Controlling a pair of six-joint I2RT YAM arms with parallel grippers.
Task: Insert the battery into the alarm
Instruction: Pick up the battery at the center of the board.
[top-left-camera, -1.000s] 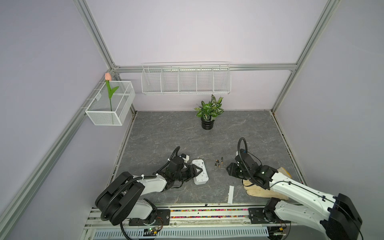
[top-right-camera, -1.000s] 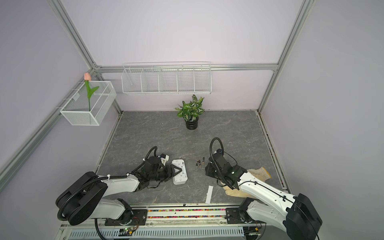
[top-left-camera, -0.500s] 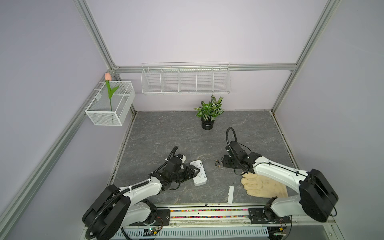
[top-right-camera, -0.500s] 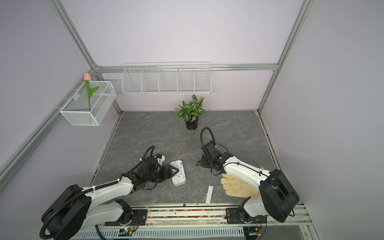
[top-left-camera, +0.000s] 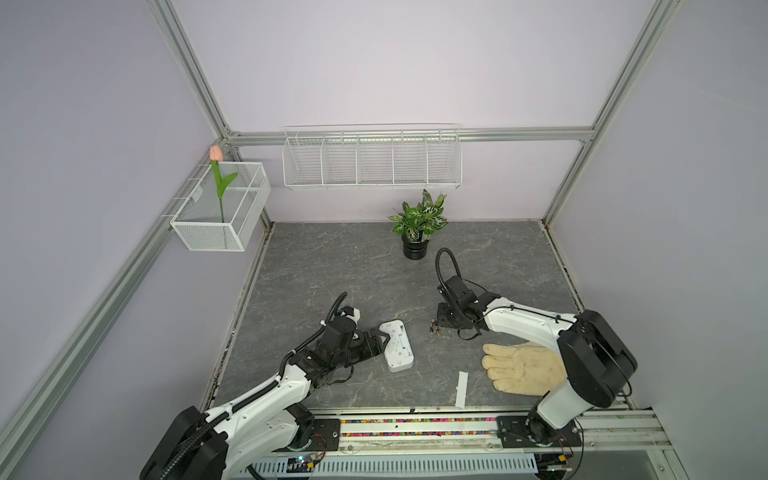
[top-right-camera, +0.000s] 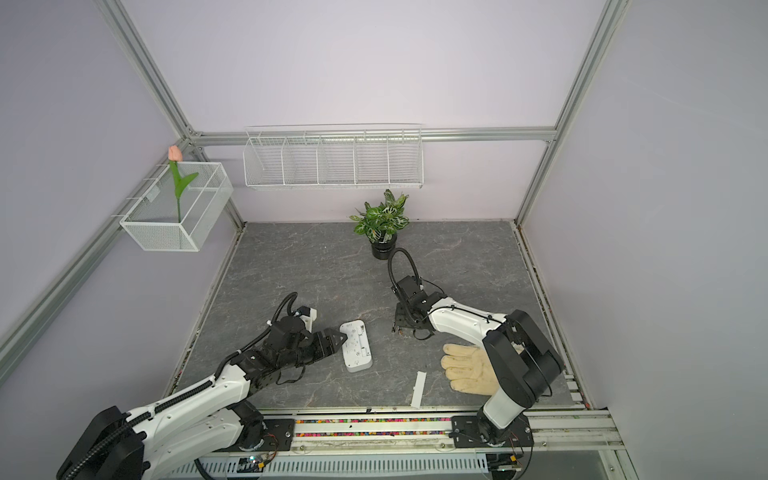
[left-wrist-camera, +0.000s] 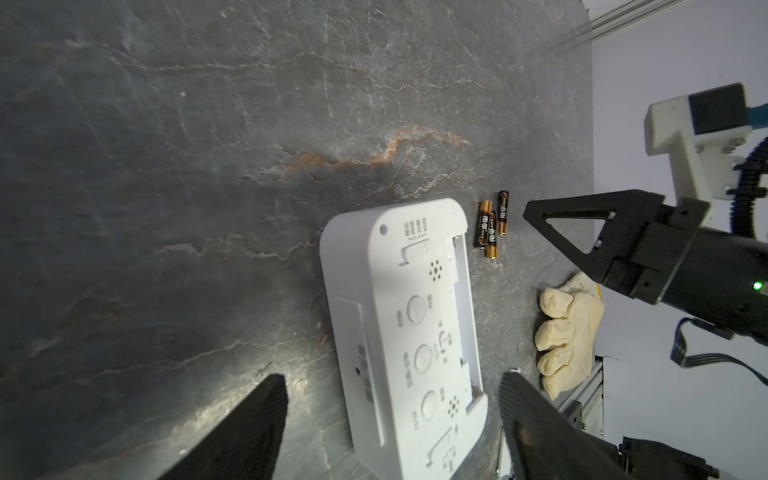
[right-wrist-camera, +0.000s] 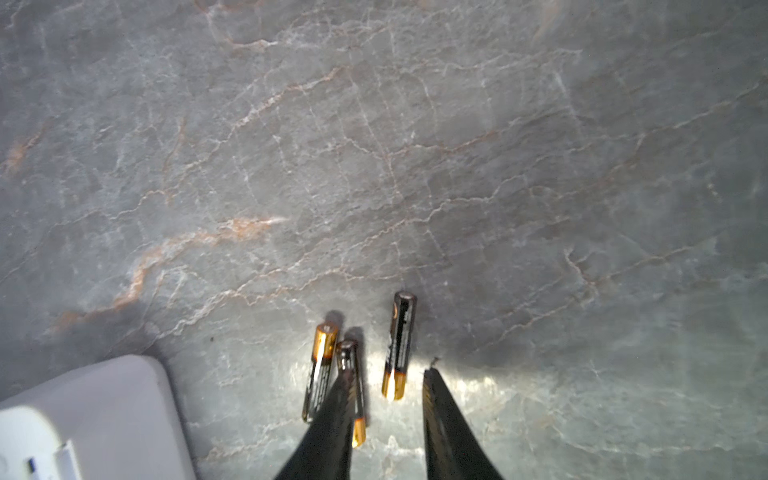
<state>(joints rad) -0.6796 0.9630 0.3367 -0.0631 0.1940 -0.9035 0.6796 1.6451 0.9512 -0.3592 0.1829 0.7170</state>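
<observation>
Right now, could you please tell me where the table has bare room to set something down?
Free: the wide stretch of table between the potted plant and the alarm, and the back right corner beyond the right arm. Crowded: the front, where alarm, batteries, glove and white strip lie close together.

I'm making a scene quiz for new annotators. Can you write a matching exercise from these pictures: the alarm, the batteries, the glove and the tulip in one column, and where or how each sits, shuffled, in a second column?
Column A
1. alarm
2. batteries
3. glove
4. tulip

Column B
a. standing in the wire basket on the side wall
b. lying back up, buttons showing
c. lying flat near the front edge of the table
d. three lying close together on the table, beside the alarm

Pairs: 1-b, 2-d, 3-c, 4-a
</observation>
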